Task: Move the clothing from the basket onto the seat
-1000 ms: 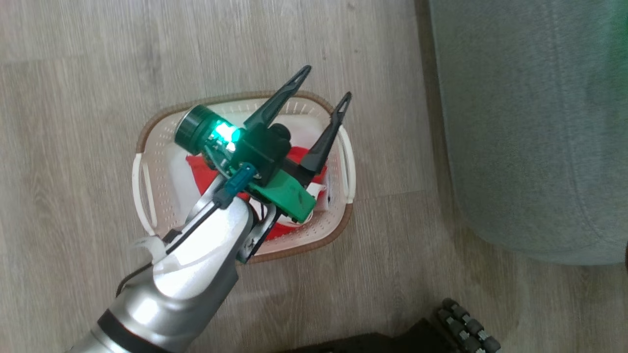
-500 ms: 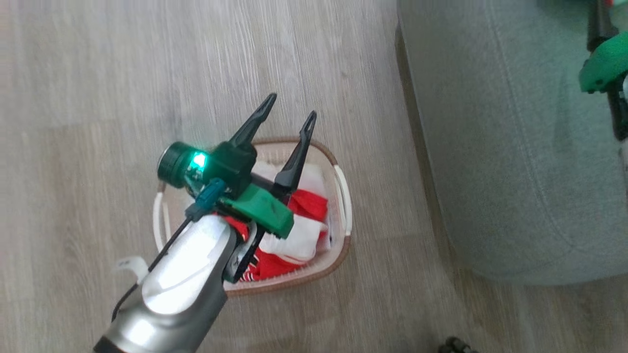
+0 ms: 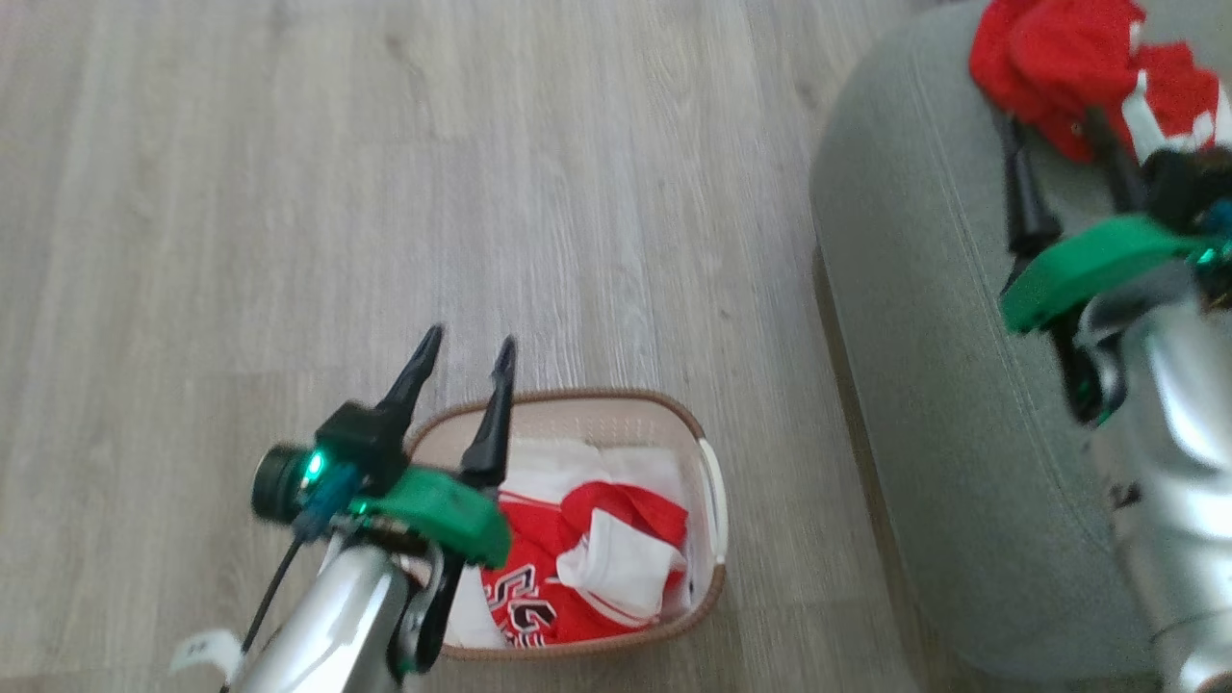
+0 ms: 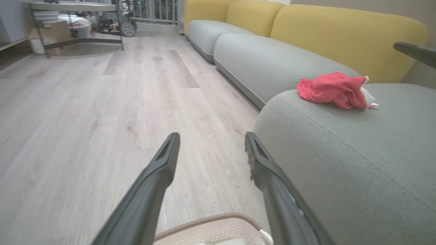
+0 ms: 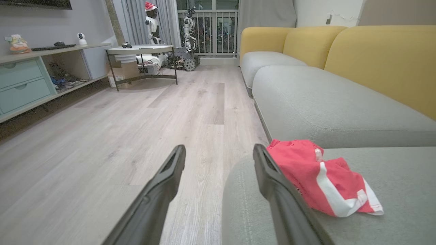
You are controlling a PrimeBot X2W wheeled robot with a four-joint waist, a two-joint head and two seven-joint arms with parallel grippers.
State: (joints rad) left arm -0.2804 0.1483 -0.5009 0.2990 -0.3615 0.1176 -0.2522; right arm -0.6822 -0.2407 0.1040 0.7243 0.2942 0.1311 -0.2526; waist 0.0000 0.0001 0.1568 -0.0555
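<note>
The left gripper [image 3: 469, 339] is hovering released at the basket's rim, pointing past it over the floor. The right gripper [image 3: 1052, 130], also released, is hanging beside a red garment [image 3: 1059, 48] on the seat [image 3: 924, 366].

Black-outlined white lettering [image 3: 525, 602] is being displayed on the red clothing [image 3: 621, 508] in the basket [image 3: 616, 393]; it is being blurred beyond reading.

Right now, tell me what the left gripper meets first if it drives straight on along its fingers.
Probably the floor. The open left gripper points past the basket rim, low over the boards. The seat lies just to its right and looks clear, though depth is uncertain.
</note>
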